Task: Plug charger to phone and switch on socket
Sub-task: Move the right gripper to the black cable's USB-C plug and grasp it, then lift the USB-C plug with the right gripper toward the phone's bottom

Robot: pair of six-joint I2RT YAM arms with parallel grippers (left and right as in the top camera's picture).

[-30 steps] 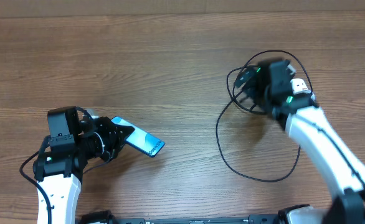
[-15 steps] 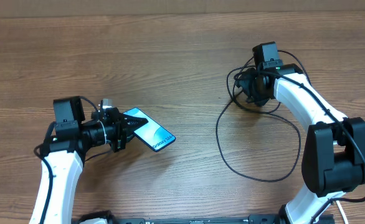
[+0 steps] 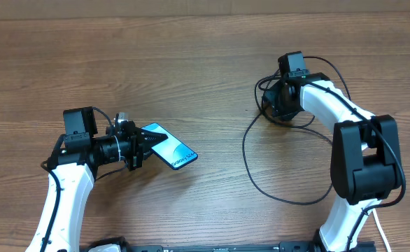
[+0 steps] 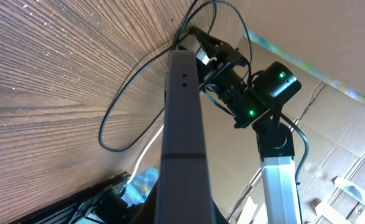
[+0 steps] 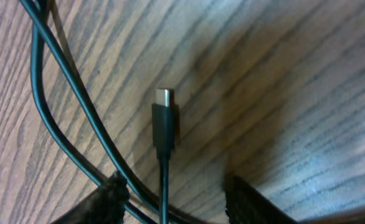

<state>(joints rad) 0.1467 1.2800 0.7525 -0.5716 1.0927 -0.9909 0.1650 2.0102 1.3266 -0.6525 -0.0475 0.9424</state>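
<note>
My left gripper [image 3: 143, 143] is shut on one end of the phone [image 3: 173, 152], holding it tilted above the table with its light-blue screen up. In the left wrist view the phone [image 4: 182, 124] shows edge-on as a dark slab. The charger [image 3: 252, 162] is a thin black cable lying in loops on the right. Its small plug tip [image 5: 164, 123] lies flat on the wood. My right gripper [image 3: 274, 105] is down over the coiled part. In the right wrist view the right gripper [image 5: 176, 194] is open, one finger [image 5: 109, 200] on each side of the cable just behind the tip. The socket is out of view.
The wooden table [image 3: 191, 63] runs to a cardboard wall at the back. More strands of the cable [image 5: 58, 93] cross left of the plug tip. The right arm [image 4: 257, 93] and a cable loop [image 4: 126, 118] show past the phone.
My right arm has settled over the cable coil and its jaws have narrowed around the cable. The left gripper has shifted the phone slightly right and is now almost still.
</note>
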